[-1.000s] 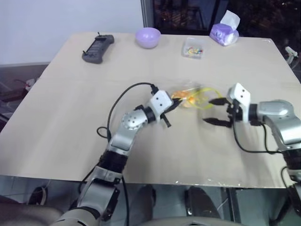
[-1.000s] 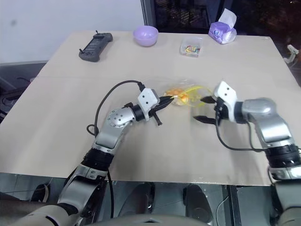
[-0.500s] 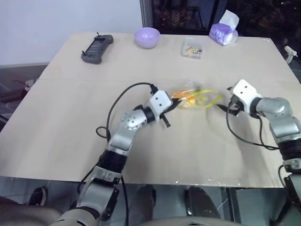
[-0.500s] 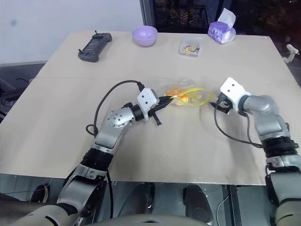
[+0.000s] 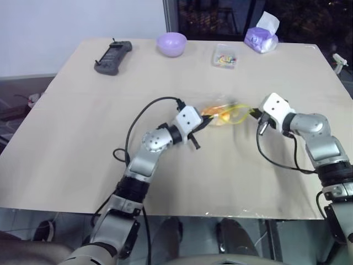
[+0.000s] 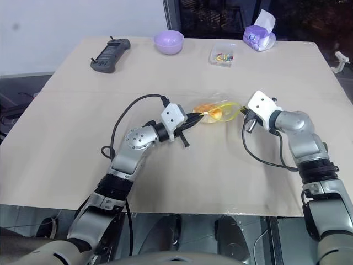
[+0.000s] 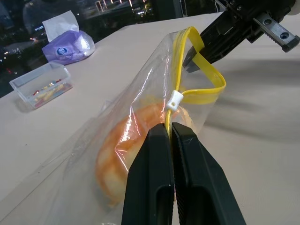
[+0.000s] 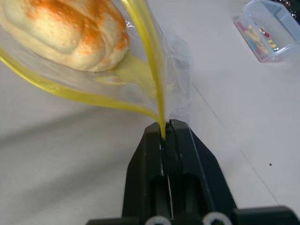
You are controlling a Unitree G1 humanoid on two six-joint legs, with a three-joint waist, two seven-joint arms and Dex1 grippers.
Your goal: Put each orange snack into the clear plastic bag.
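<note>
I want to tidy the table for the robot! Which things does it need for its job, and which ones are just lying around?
Needed for the job:
- orange snack, already inside the bag
- clear plastic bag, pinched at its yellow seal strip by the left gripper and the right gripper

Just lying around:
- black controller
- purple bowl
- small clear box
- purple tissue pack
</note>
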